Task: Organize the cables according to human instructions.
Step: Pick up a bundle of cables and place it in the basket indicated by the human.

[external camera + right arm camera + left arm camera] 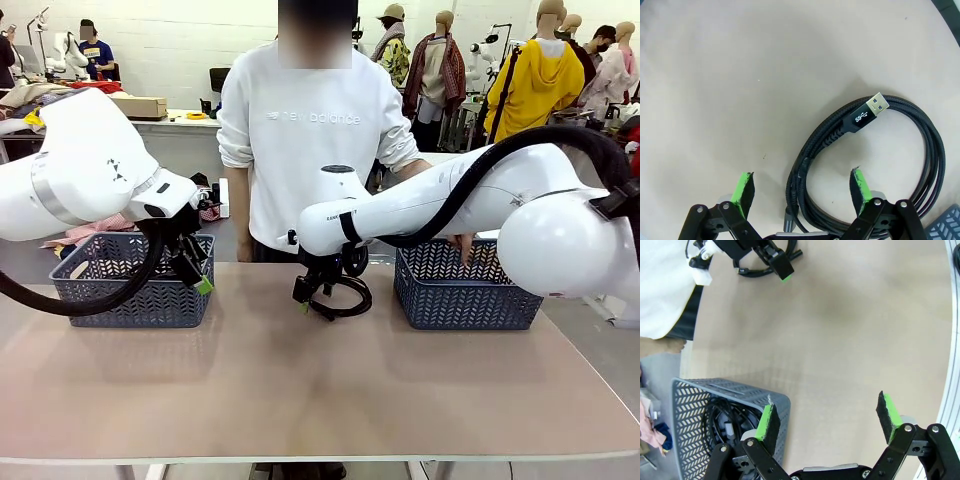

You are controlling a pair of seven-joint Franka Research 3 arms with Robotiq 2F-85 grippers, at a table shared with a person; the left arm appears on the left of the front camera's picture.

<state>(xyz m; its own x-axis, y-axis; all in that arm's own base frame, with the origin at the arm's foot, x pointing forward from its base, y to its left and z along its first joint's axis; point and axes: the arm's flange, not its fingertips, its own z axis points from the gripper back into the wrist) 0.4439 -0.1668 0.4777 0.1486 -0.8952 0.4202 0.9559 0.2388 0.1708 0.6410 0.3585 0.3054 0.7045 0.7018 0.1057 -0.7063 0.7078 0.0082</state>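
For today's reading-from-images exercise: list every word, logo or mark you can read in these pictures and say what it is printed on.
"new balance": chest of the person's white sweatshirt.
"SS" with the USB trident mark: black plug housing of the coiled USB cable.
Small dark print on the right arm's white link: too small to read.

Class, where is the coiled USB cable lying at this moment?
In the front view, the coiled cable lies mid-table between the two baskets, directly under the open right gripper.

Non-task items on tan table
Two grey-blue lattice baskets: left basket, right basket; person in white sweatshirt behind
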